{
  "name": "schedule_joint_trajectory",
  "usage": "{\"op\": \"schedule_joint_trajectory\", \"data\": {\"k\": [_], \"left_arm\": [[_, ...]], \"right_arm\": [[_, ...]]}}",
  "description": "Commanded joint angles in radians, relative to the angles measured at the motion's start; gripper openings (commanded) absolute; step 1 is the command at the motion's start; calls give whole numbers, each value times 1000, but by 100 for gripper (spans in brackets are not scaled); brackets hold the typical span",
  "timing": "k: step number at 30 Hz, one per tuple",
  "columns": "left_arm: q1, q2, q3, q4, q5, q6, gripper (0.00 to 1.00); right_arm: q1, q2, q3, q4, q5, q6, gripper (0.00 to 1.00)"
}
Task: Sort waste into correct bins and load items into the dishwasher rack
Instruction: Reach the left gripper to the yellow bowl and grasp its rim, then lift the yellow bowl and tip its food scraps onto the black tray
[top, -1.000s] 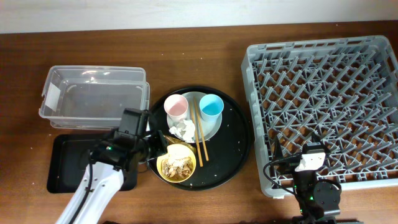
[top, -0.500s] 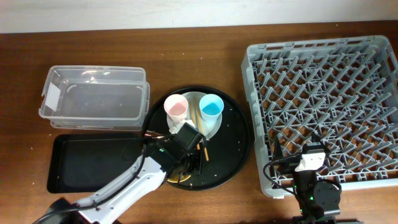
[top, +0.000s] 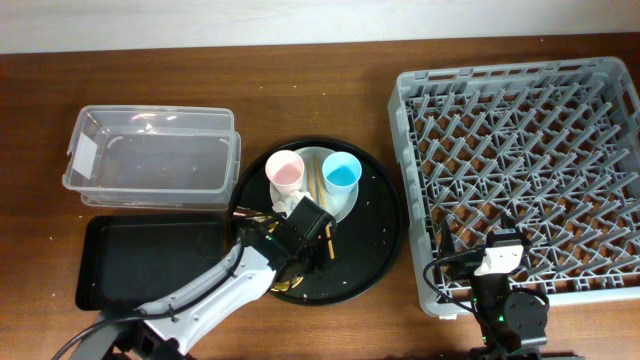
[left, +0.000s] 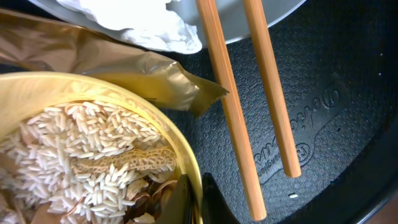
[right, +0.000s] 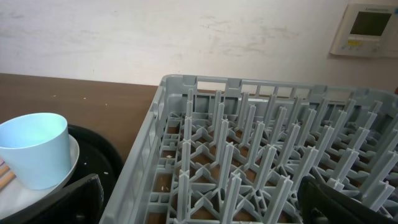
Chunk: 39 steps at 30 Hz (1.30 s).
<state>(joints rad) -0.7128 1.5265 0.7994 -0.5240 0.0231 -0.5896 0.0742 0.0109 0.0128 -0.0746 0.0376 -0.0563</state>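
Observation:
My left gripper (left: 196, 199) is shut on the right rim of the yellow bowl (left: 155, 118), one finger inside and one outside. The bowl holds beige food scraps (left: 93, 155). The brown-gold wrapper (left: 124, 62) and white tissue (left: 143, 18) lie just behind it, with two chopsticks (left: 230, 112) to its right. In the overhead view the left arm (top: 305, 228) covers most of the bowl (top: 283, 285). The pink cup (top: 284, 170) and blue cup (top: 341, 172) stand on the grey-green plate (top: 345, 205). My right gripper (right: 199, 205) is open at the near edge of the grey rack (right: 249, 155).
The large round black tray (top: 375, 240) holds the dishes. The clear tub (top: 150, 150) sits at the back left, with the shallow black tray (top: 150, 260) in front of it. The rack (top: 520, 160) fills the right side.
My left arm swung right from over the shallow black tray to above the yellow bowl, and its fingers now pinch the bowl's rim. The right arm has not moved.

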Motion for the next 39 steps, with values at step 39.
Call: {"op": "schedule_joint_trajectory", "data": {"k": [39], "left_arm": [[1593,-283,-71,-294,1141,846,0]], "right_arm": [[-4,-7,-7,-2,13,6,99]]}}
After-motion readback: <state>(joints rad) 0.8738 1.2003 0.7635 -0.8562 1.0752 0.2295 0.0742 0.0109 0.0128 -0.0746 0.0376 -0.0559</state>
